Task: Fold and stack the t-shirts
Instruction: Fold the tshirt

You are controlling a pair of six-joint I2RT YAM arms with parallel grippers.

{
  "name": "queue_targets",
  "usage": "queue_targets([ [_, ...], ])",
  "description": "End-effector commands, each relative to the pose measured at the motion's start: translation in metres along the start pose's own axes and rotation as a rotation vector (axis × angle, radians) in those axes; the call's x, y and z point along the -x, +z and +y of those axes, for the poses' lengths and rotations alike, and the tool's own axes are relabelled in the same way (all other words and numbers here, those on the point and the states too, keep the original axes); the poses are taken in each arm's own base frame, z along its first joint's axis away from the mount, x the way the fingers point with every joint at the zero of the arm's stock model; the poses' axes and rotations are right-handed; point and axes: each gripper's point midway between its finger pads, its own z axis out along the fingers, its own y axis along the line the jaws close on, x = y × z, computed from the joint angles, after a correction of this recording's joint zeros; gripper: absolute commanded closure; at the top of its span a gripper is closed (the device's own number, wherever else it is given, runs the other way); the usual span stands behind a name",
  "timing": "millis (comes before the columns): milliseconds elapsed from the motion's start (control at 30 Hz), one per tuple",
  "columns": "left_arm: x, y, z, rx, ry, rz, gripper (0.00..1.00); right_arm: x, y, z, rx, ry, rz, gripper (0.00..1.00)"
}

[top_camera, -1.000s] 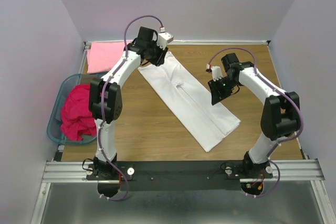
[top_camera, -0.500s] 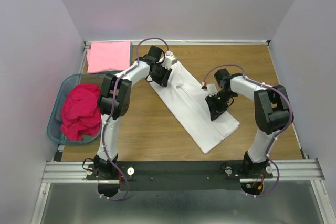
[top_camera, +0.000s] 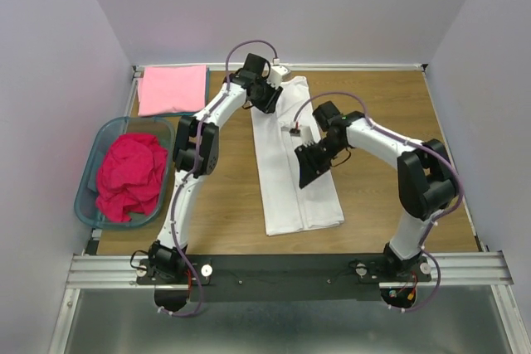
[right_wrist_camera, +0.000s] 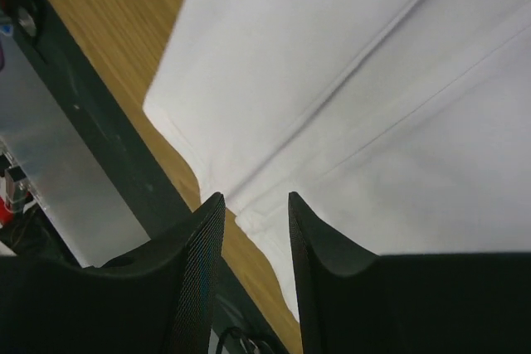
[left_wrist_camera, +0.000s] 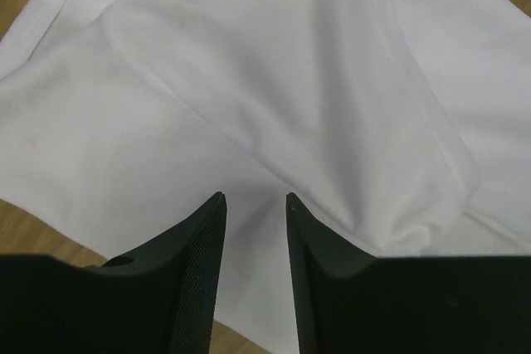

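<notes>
The white t-shirt (top_camera: 290, 155) lies folded into a long strip, running from the far middle toward the near edge of the table. My left gripper (top_camera: 270, 99) is at its far collar end, jaws part open, with no fabric pinched between the fingertips (left_wrist_camera: 217, 205). My right gripper (top_camera: 309, 167) hovers above the strip's middle, jaws part open and off the cloth (right_wrist_camera: 373, 89). The light pink t-shirt (top_camera: 172, 89) lies folded flat at the far left corner. The magenta-red t-shirt (top_camera: 129, 176) is crumpled in the basket.
The teal plastic basket (top_camera: 85, 196) stands at the left edge. Bare wood (top_camera: 398, 122) lies to the right of the white strip. The black mounting rail (top_camera: 282, 271) runs along the near edge, and also shows in the right wrist view (right_wrist_camera: 99, 147).
The left gripper came down toward the white t-shirt, which swung from a diagonal lie to nearly straight front-to-back. The left gripper moved farther back, the right one moved left.
</notes>
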Motion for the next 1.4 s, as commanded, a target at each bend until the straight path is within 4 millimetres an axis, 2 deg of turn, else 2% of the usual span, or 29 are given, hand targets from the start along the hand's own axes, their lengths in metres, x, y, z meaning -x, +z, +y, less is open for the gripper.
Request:
queue_targets([
  [0,0.077,-0.071,-0.012,0.008,0.090,-0.243,0.55,0.045,-0.039,0.016,0.000,-0.074,-0.167,0.56],
  [33,0.090,-0.090,-0.020,0.001,0.093,-0.283,0.54,0.048,-0.041,0.011,-0.012,-0.072,-0.175,0.56],
  [133,0.076,-0.092,-0.036,-0.056,0.063,-0.263,0.54,0.063,-0.040,-0.016,-0.089,-0.051,-0.201,0.56],
  [233,0.050,-0.086,-0.054,-0.128,-0.001,-0.209,0.55,0.079,-0.041,-0.038,-0.150,-0.028,-0.231,0.58],
  [267,0.035,-0.081,-0.061,-0.162,-0.031,-0.180,0.55,0.078,-0.035,-0.050,-0.174,-0.010,-0.215,0.60],
  [433,-0.004,-0.060,-0.074,-0.220,-0.081,-0.104,0.58,0.080,-0.028,-0.066,-0.204,0.006,-0.206,0.61],
  [633,-0.038,-0.027,-0.066,-0.209,-0.116,-0.001,0.59,0.076,-0.011,-0.075,-0.178,0.046,-0.193,0.61],
  [700,-0.037,-0.022,-0.061,-0.198,-0.117,0.002,0.60,0.079,-0.009,-0.076,-0.173,0.052,-0.198,0.61],
  [767,-0.047,-0.008,-0.056,-0.193,-0.120,0.026,0.60,0.080,-0.004,-0.081,-0.170,0.062,-0.191,0.61],
  [800,-0.039,-0.005,-0.051,-0.179,-0.114,0.020,0.60,0.086,-0.005,-0.082,-0.173,0.060,-0.201,0.60],
  [833,-0.041,-0.001,-0.045,-0.167,-0.114,0.028,0.60,0.087,-0.005,-0.087,-0.177,0.069,-0.201,0.60],
  [867,-0.056,0.013,-0.037,-0.154,-0.126,0.065,0.60,0.091,-0.006,-0.089,-0.177,0.072,-0.209,0.60],
  [900,-0.042,0.013,-0.028,-0.140,-0.122,0.046,0.61,0.102,-0.012,-0.091,-0.183,0.067,-0.234,0.60],
  [933,-0.050,0.021,-0.018,-0.132,-0.142,0.059,0.61,0.105,-0.015,-0.099,-0.187,0.082,-0.243,0.60],
  [967,-0.047,0.022,-0.012,-0.123,-0.151,0.049,0.61,0.109,-0.020,-0.103,-0.195,0.082,-0.257,0.59],
  [1000,-0.031,0.017,-0.004,-0.112,-0.141,0.014,0.61,0.114,-0.026,-0.107,-0.202,0.085,-0.272,0.58],
  [1067,-0.016,0.010,0.000,-0.113,-0.125,-0.029,0.59,0.128,-0.045,-0.116,-0.218,0.075,-0.323,0.55],
  [1100,-0.004,0.003,0.002,-0.109,-0.096,-0.061,0.55,0.136,-0.058,-0.116,-0.222,0.062,-0.354,0.51],
  [1133,0.016,-0.012,0.000,-0.112,-0.061,-0.104,0.51,0.141,-0.065,-0.112,-0.226,0.047,-0.371,0.48],
  [1200,0.043,-0.035,-0.004,-0.119,-0.005,-0.170,0.36,0.151,-0.087,-0.097,-0.235,-0.006,-0.415,0.39],
  [1233,0.070,-0.064,-0.011,-0.122,0.058,-0.237,0.31,0.157,-0.098,-0.086,-0.226,-0.037,-0.438,0.36],
  [1267,0.084,-0.080,-0.014,-0.117,0.090,-0.273,0.20,0.161,-0.110,-0.078,-0.229,-0.059,-0.462,0.33],
  [1300,0.092,-0.091,-0.015,-0.106,0.114,-0.305,0.05,0.165,-0.126,-0.063,-0.230,-0.097,-0.487,0.30],
  [1333,0.102,-0.106,-0.018,-0.097,0.139,-0.338,0.02,0.168,-0.137,-0.054,-0.235,-0.124,-0.507,0.27],
  [1367,0.125,-0.142,-0.028,-0.080,0.184,-0.406,0.02,0.170,-0.147,-0.048,-0.249,-0.144,-0.524,0.26],
])
